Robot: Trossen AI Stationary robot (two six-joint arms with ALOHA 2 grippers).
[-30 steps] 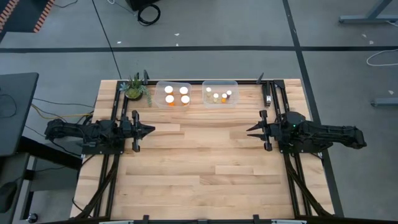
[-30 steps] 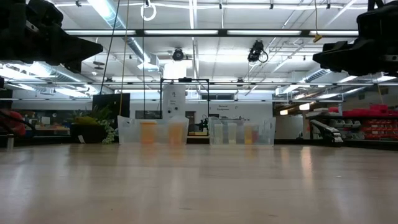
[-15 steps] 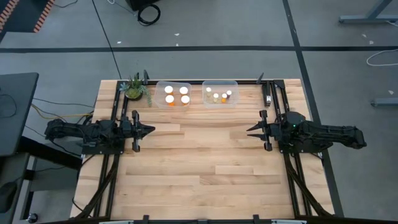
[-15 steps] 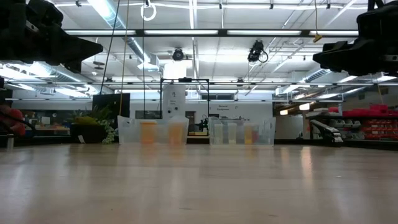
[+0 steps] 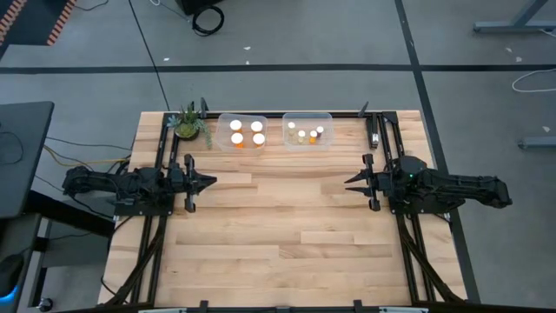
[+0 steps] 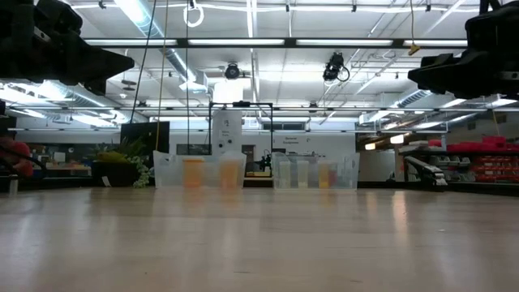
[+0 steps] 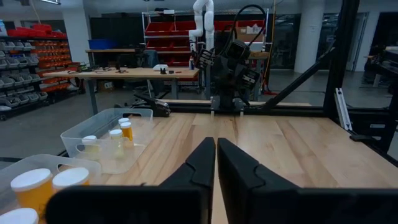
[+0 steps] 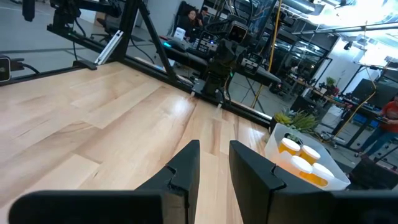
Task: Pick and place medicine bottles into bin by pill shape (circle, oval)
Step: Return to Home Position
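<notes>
Now the larger medicine bottles (image 5: pixel 236 125) are standing in the left bin (image 5: pixel 241 116) and the smaller bottles (image 5: pixel 301 134) in the right bin (image 5: pixel 307 115). The left gripper (image 5: pixel 211 182) is hanging closed and empty. The right gripper (image 5: pixel 347 183) is showing a narrow gap and is also empty.

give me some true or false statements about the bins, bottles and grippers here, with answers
1. Four big white-capped bottles stand in the left bin. True.
2. A bottle lies loose on the table between the arms. False: every bottle is in a bin; the small bottles are in the right bin.
3. The plant stands beside the left bin. True.
4. The right gripper grips a bottle. False: it is open and empty, over the table's right side.
5. The left gripper is shut and empty, over the table's left side. True.
</notes>
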